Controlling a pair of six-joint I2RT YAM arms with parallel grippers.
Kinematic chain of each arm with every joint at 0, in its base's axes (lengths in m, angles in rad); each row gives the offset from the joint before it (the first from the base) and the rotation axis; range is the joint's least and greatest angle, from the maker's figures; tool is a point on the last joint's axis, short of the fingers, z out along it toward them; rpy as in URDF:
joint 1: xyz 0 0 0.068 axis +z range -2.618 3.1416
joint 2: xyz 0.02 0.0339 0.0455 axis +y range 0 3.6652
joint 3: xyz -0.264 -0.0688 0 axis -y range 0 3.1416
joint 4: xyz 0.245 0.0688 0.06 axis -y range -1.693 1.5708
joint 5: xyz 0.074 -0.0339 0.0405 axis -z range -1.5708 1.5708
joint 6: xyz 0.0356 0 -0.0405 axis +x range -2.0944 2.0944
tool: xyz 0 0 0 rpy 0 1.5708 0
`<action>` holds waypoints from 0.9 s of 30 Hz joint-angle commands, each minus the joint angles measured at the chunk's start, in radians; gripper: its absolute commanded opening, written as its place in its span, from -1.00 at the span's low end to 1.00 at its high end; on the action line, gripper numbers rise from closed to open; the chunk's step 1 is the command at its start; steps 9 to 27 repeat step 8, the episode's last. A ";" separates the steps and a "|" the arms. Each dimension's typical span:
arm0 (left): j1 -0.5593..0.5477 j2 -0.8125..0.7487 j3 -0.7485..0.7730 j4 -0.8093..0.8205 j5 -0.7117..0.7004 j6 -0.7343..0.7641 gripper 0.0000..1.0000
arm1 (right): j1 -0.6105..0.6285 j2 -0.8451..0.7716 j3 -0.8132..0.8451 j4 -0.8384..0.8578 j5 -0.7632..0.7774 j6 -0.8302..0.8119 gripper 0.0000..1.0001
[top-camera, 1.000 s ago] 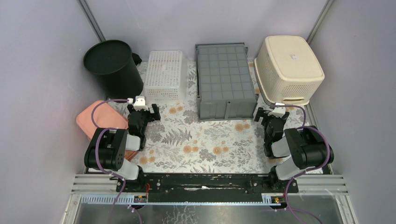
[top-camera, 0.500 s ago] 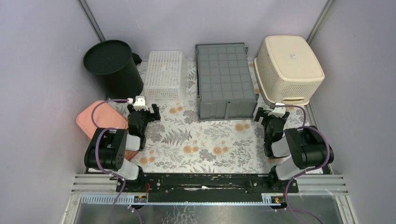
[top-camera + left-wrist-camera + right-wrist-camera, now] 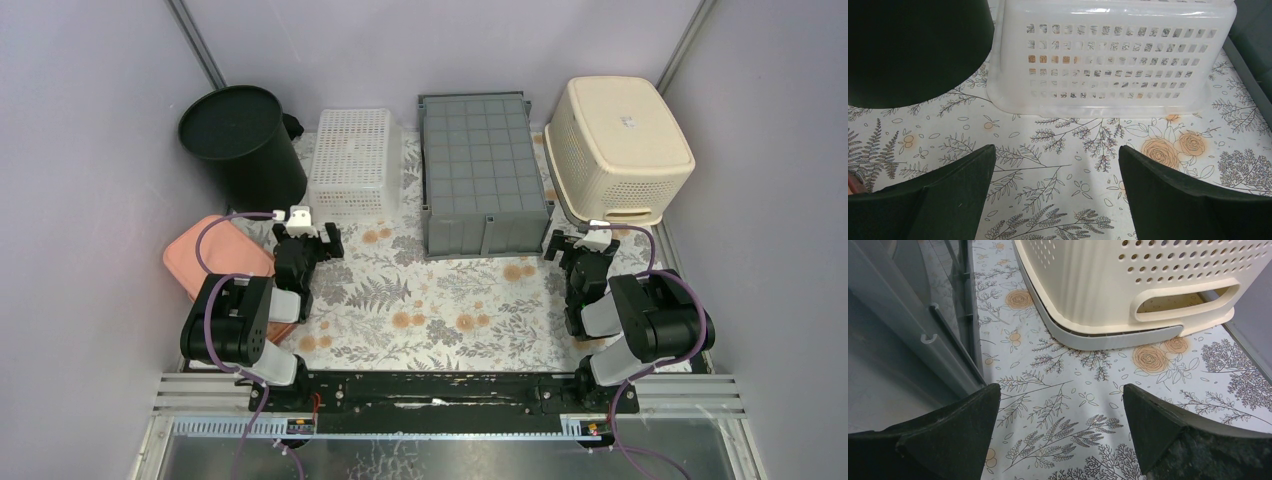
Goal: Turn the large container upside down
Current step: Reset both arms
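Note:
The large grey crate (image 3: 484,172) lies at the back middle of the floral mat with its gridded bottom facing up. Its wall also shows at the left of the right wrist view (image 3: 903,345) and at the right edge of the left wrist view (image 3: 1255,45). My left gripper (image 3: 310,237) is open and empty, low over the mat, left of the crate's front corner; in its wrist view (image 3: 1057,167) only mat lies between the fingers. My right gripper (image 3: 578,244) is open and empty by the crate's front right corner, over bare mat (image 3: 1061,400).
A black bin (image 3: 243,140) stands at the back left, a white perforated basket (image 3: 352,160) bottom-up beside it (image 3: 1108,55). A cream basket (image 3: 617,148) lies bottom-up at the back right (image 3: 1128,285). A pink flat container (image 3: 215,258) lies at the left. Walls enclose three sides.

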 commanded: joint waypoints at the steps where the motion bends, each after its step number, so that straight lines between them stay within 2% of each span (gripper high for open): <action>1: 0.002 0.006 0.009 0.083 0.003 0.026 1.00 | -0.004 -0.009 -0.001 0.059 -0.001 -0.016 0.99; 7: 0.003 0.006 0.009 0.083 0.002 0.026 1.00 | -0.009 -0.021 0.034 -0.026 -0.005 -0.003 0.98; 27: 0.001 0.006 0.009 0.083 0.002 0.026 1.00 | -0.011 -0.020 0.030 -0.013 -0.003 -0.004 0.98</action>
